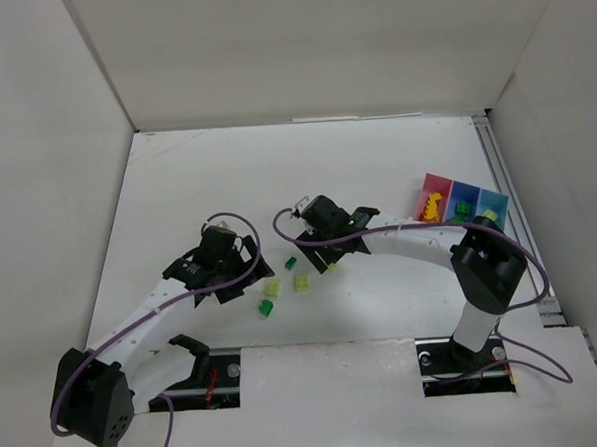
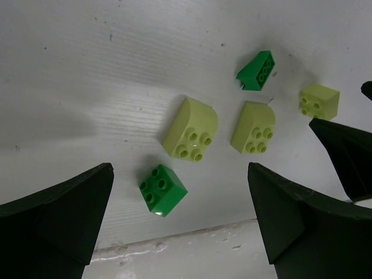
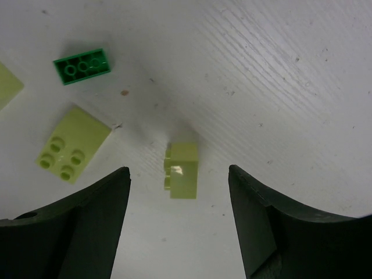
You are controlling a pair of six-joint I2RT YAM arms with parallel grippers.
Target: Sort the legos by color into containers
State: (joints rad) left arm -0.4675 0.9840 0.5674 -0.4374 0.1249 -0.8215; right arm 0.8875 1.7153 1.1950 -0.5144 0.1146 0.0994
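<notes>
right tool (image 3: 178, 171): wide open, empty, touching nothing
left tool (image 2: 180, 168): same deal, wide and empty
pale brick (image 3: 183, 174): glossy plastic, tipped on its side, right between the right tool's fingers
green brick (image 2: 163, 189): square, four studs, in the left tool's gap on the white counter (image 1: 226, 177)
containers (image 1: 467, 189): far right, well apart from both tools

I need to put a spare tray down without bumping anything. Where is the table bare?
Bare: the whole far strip of the table along the back wall, widest far left. Crowded: the middle, where five loose bricks lie by the open left gripper and right gripper, and the right edge by the bins.
</notes>
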